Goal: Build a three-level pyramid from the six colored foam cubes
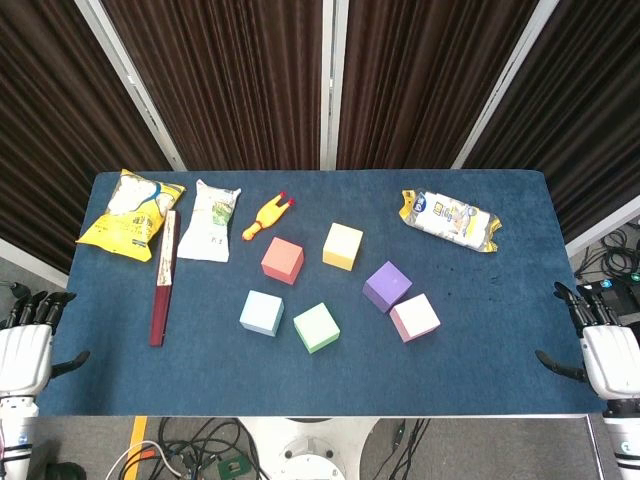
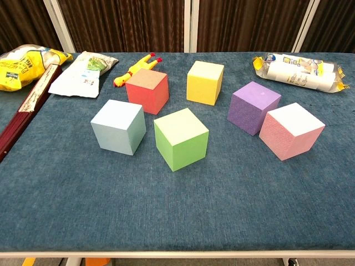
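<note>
Six foam cubes lie apart on the blue table (image 1: 480, 330), none stacked. A red cube (image 1: 283, 260) (image 2: 147, 90) and a yellow cube (image 1: 343, 246) (image 2: 205, 82) form the far row. Nearer me are a light blue cube (image 1: 262, 313) (image 2: 118, 127) and a green cube (image 1: 316, 327) (image 2: 181, 138). To the right stand a purple cube (image 1: 387, 286) (image 2: 254, 107) and a pink cube (image 1: 414, 318) (image 2: 291, 131). My left hand (image 1: 24, 345) hangs off the table's left edge, fingers spread, holding nothing. My right hand (image 1: 603, 350) hangs off the right edge, also spread and holding nothing. The chest view shows neither hand.
At the far left lie a yellow snack bag (image 1: 130, 215), a white and green packet (image 1: 212, 220), a small yellow rubber chicken (image 1: 267, 217) and a long dark red folded fan. A white and blue wrapped pack (image 1: 450, 219) lies at the far right.
</note>
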You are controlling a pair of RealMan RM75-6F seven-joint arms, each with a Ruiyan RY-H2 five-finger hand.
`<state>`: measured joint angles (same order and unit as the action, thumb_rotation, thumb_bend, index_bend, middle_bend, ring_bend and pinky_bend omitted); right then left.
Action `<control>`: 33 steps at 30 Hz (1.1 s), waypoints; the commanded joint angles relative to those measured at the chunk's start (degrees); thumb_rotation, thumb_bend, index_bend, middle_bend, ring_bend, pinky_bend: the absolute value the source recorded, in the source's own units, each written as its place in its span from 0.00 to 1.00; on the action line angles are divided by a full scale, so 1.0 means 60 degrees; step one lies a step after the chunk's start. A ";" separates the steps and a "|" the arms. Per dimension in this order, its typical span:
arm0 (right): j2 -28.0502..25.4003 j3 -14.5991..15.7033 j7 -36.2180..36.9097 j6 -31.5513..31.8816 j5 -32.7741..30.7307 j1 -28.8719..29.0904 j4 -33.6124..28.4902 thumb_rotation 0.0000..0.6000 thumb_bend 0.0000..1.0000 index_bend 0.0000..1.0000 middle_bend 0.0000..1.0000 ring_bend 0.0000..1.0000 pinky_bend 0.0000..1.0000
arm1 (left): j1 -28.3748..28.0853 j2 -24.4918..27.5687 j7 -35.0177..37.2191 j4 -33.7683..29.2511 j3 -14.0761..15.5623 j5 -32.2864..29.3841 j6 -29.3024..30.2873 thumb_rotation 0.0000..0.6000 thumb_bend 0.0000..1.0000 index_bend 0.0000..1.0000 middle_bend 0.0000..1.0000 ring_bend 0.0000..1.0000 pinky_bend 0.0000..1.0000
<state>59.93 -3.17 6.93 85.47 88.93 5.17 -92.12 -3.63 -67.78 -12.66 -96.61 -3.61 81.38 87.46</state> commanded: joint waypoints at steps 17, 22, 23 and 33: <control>-0.0272 0.0389 0.1152 -0.0819 0.1809 0.1040 -0.0689 1.00 0.05 0.04 0.21 0.07 0.17 | -0.0075 0.0119 -0.0023 -0.0063 0.0016 0.0322 -0.0002 1.00 0.00 0.20 0.19 0.09 0.12; -0.0202 0.0244 0.1454 -0.1892 0.2556 0.2231 -0.1389 1.00 0.04 0.04 0.20 0.07 0.17 | -0.0108 0.0045 0.0049 0.0016 0.0048 0.0387 -0.0059 1.00 0.00 0.20 0.19 0.09 0.12; -0.0220 0.0210 0.1443 -0.2106 0.2537 0.2398 -0.1495 1.00 0.04 0.04 0.20 0.07 0.17 | -0.0106 0.0053 0.0061 0.0023 0.0052 0.0399 -0.0054 1.00 0.00 0.20 0.19 0.09 0.12; 0.0070 -0.0365 0.0493 -0.4464 0.1585 0.4088 -0.1658 1.00 0.04 0.03 0.20 0.07 0.17 | 0.0015 0.0086 0.0259 0.0136 0.0068 0.0271 0.0001 1.00 0.00 0.20 0.19 0.09 0.12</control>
<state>59.47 -4.33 11.99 61.01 100.66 28.15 -102.43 -3.57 -67.24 -11.16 -95.84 -3.23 83.06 87.53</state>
